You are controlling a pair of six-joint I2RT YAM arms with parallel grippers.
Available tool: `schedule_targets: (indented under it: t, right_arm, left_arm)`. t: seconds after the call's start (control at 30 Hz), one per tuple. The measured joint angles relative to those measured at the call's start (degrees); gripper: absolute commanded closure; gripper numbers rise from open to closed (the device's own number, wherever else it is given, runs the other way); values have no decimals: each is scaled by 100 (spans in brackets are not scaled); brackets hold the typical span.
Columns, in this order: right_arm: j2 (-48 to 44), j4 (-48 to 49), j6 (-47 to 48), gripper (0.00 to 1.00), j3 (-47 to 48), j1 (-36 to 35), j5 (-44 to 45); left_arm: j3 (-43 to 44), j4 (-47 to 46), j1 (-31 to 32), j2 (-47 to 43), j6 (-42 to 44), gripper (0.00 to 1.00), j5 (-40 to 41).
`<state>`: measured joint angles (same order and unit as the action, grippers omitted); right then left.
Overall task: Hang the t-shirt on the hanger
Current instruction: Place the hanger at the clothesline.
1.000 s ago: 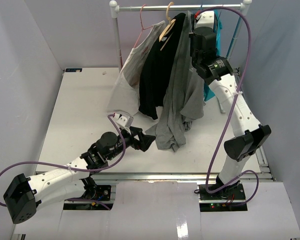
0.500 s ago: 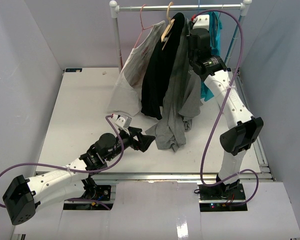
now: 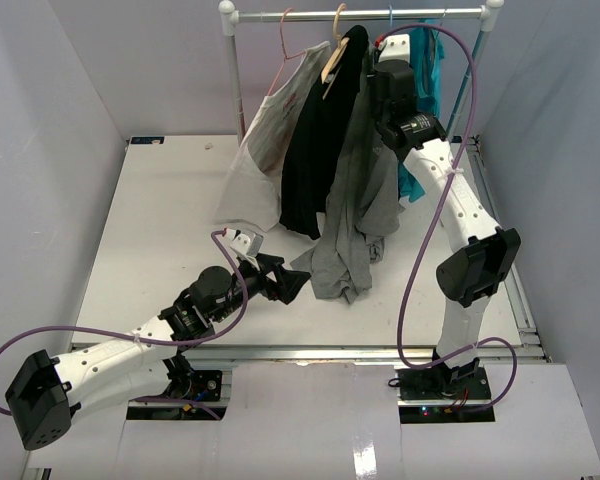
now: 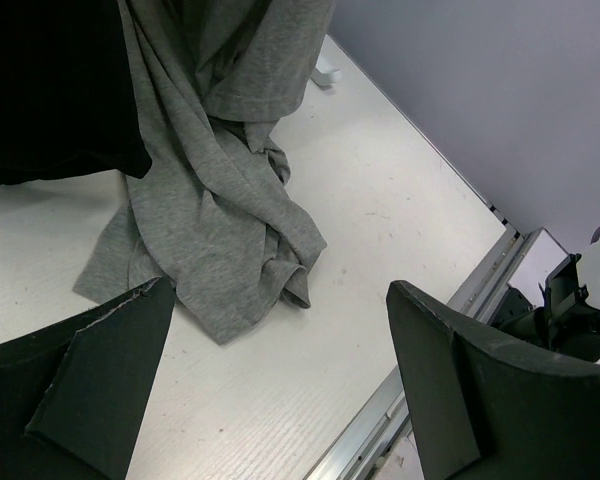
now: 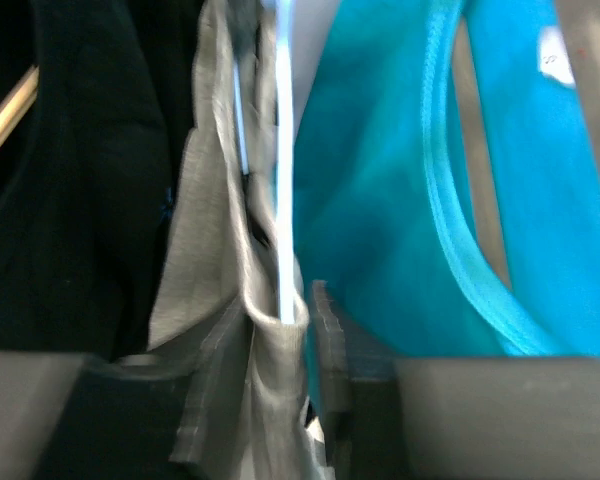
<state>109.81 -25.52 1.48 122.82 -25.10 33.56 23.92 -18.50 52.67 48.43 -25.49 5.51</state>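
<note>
T-shirt [image 5: 220, 250] cloth, grey and bunched into a narrow fold, sat between the fingers of the right gripper [image 5: 272, 310], together with the thin light-blue wire of the hanger [image 5: 283, 150]. Those fingers stood only partly parted. In the blurred wrist view I could not tell whether they pressed the fold or merely flanked it. A teal garment [image 5: 380, 200] hung just to one side of them and a black garment [image 3: 310, 150] to the other, the teal one toward the right end of the rail [image 3: 360, 15] and the black one near its middle. From there the T-shirt dropped in a long twisted drape, and its lower end lay pooled on the tabletop [image 4: 380, 220], nearer the near edge than the far one. The left gripper [image 4: 280, 290] hovered low just short of that heap, fingers spread wide and holding nothing. The fabric looked light, limp and apt to slide off a thin wire. It would likely handle best pinched at the collar or a shoulder seam, not at the loose hem.
</note>
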Motion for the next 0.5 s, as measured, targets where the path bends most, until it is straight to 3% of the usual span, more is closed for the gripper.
schedule_targets:
  t: [0.27, 0.37, 0.5]
  right_arm:
    - [-445, -213, 90, 11, -228, 0, -200]
    - [-1000, -486, 29, 6, -386, 0, -299]
    - [-2218, -875, -410, 10, -853, 0, -761]
  left_arm:
    - [-4, -1, 2, 54, 62, 2, -14]
    - [-6, 3, 2, 52, 127, 2, 10]
    - [-6, 13, 2, 40, 238, 2, 123]
